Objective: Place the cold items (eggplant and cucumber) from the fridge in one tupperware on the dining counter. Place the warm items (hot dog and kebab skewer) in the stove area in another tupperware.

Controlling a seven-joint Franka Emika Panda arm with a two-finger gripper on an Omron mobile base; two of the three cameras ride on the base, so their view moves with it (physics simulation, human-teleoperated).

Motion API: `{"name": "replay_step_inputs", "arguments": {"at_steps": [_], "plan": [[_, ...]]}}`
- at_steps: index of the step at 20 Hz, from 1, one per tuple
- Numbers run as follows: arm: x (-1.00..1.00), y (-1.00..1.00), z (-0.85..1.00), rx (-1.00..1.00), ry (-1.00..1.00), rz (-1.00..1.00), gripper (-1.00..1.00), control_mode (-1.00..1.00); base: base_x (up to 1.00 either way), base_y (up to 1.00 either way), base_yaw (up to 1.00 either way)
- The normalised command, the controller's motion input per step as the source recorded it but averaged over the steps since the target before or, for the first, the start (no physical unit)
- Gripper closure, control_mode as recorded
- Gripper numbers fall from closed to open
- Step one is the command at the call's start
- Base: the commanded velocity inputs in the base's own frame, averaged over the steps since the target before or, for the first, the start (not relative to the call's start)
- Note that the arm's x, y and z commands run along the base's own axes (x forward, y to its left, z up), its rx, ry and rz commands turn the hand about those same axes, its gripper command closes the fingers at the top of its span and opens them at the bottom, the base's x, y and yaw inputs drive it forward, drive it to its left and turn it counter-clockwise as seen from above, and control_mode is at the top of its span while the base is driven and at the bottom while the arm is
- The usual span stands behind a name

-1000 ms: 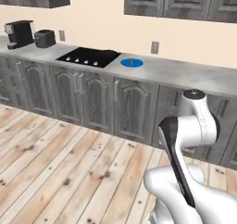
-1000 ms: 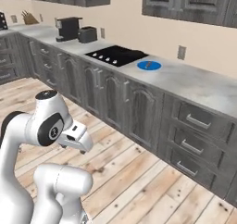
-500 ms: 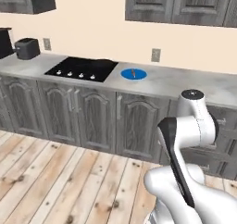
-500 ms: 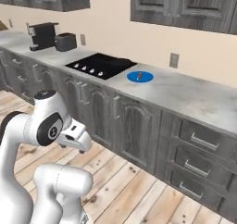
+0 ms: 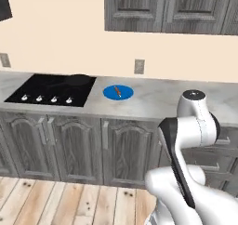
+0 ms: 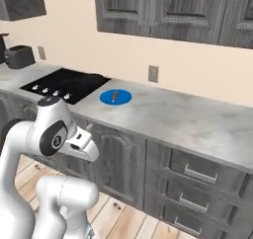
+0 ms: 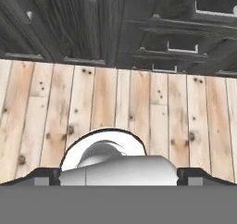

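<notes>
- One round blue plate [image 5: 118, 92] lies flat on the mottled grey stone counter [image 5: 158, 101], beside the glossy black cooktop [image 5: 50, 89].
- A thin brown kebab skewer [image 6: 114, 95] rests on it.
- Dark gripper [image 7: 118, 174] fingers spread wide over pale wooden planks [image 7: 139, 112], holding nothing.

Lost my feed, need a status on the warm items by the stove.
End effector open, empty, pointing at floor. Skewer-like item on blue plate beside stove. Nothing blocking the counter.
</notes>
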Motion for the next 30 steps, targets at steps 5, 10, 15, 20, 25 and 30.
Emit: {"name": "replay_step_inputs", "arguments": {"at_steps": [5,10,15,20,25,30], "plan": [[0.0,0.0,0.0,0.0,0.0,0.0,-1.0,1.0,1.0,0.57,-0.29],[0.0,0.0,0.0,0.0,0.0,0.0,-1.0,1.0,0.94,0.52,-0.21],[0.0,0.0,0.0,0.0,0.0,0.0,-1.0,1.0,0.69,0.24,-0.19],[0.07,0.01,0.0,0.0,-0.03,-0.07,-1.0,-1.0,0.32,0.08,-0.21],[0.43,0.04,0.0,0.0,-0.13,-0.33,-1.0,-1.0,0.0,0.0,0.0],[0.76,-0.02,0.0,0.0,-0.07,0.11,-1.0,-1.0,0.0,0.0,0.0]]}}
